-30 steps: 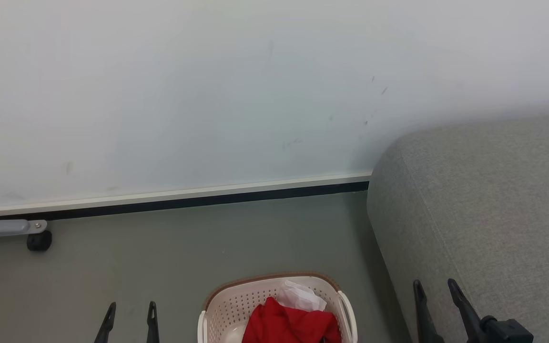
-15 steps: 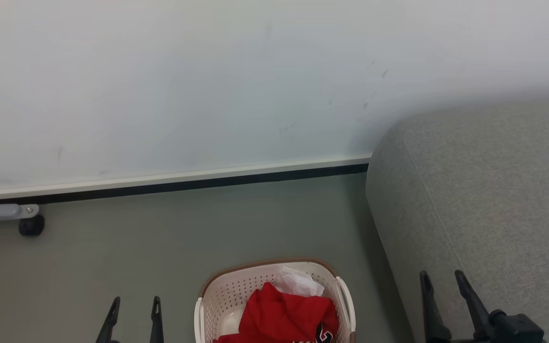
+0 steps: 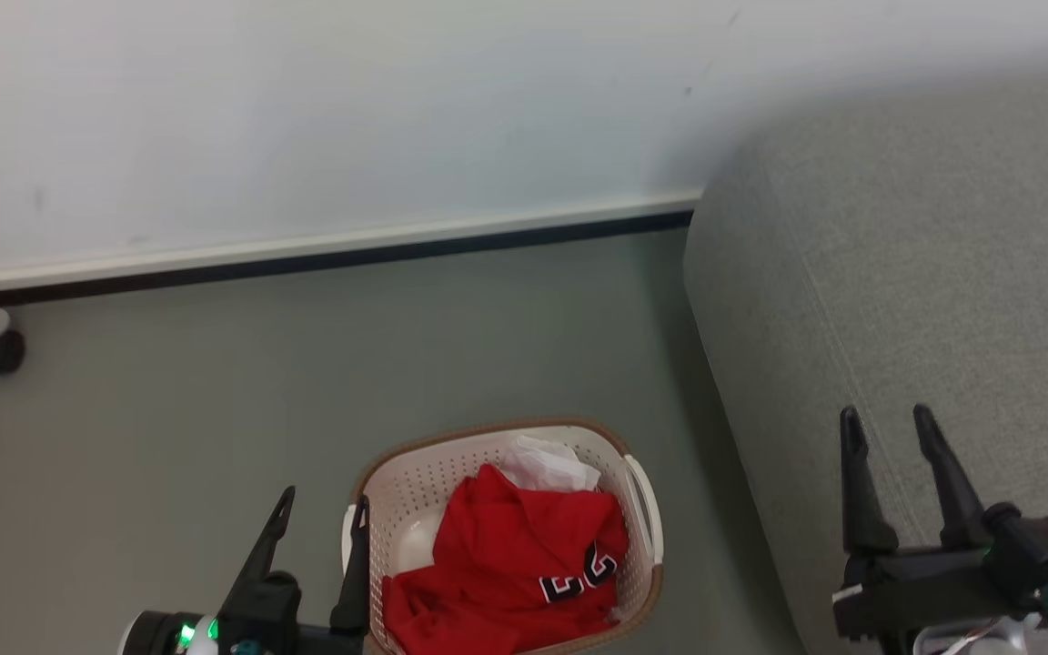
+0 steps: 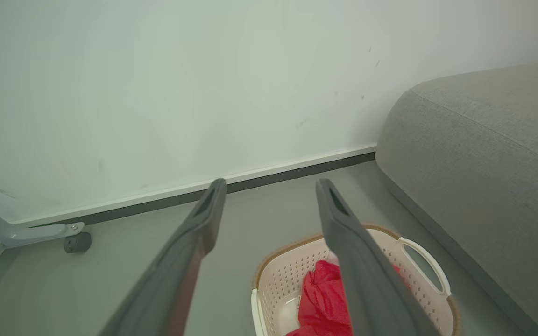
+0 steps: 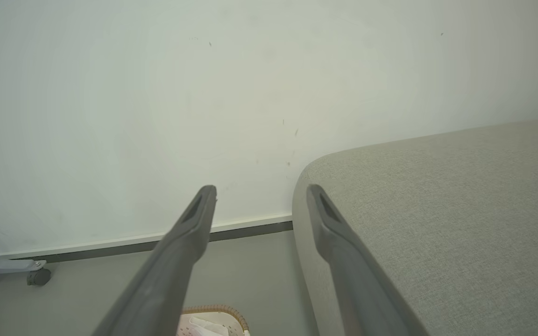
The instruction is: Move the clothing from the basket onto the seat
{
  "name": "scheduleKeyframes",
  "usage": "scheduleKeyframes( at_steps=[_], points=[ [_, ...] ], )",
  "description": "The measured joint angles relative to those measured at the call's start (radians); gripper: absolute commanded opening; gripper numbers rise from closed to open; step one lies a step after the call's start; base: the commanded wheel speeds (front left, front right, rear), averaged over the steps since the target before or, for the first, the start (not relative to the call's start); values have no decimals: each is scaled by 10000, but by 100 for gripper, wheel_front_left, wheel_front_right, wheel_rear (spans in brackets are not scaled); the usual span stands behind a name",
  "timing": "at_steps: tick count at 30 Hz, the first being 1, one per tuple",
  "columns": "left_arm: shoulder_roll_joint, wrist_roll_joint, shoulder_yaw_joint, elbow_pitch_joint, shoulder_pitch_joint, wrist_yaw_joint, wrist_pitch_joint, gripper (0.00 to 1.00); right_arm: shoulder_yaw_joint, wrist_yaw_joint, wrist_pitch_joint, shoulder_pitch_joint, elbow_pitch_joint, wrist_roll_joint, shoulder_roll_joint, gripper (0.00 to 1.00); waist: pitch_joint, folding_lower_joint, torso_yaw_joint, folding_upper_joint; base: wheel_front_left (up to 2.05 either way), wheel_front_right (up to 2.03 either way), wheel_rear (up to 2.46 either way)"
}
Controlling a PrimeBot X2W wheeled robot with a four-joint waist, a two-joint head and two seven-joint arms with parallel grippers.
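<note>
One basket (image 3: pixel 488 428) of red clothing (image 3: pixel 506 555) just right of spread left fingers (image 3: pixel 351 591); spread right fingers (image 3: pixel 862 509) over one seat's (image 3: pixel 942 273) edge; open floor (image 3: pixel 397 346) ahead.

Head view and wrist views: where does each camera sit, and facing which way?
Head view: on the head, facing down at the basket of clothing beside the seat; left gripper and right gripper, open, show.
Left wrist view: on the left wrist, along its fingers, over the basket towards the wall.
Right wrist view: on the right wrist, along its fingers, towards wall and seat.
Shared: all three show seat, wall and basket.
</note>
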Motion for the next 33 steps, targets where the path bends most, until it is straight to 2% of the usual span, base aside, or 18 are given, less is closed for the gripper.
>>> scheduleKeyframes(
  at_steps=[8,33],
  points=[
    [-165,211,-604,1145,-1058,-171,345,100,-270,92,-46,-988,-424,-63,-132,100,1100,1,-488,0,0,0,0],
    [-347,685,-1563,4036,-3983,-155,1356,100,-685,443,-48,-2603,-1891,-167,-107,100,4346,1,-2163,1,0,0,0]
  ],
)
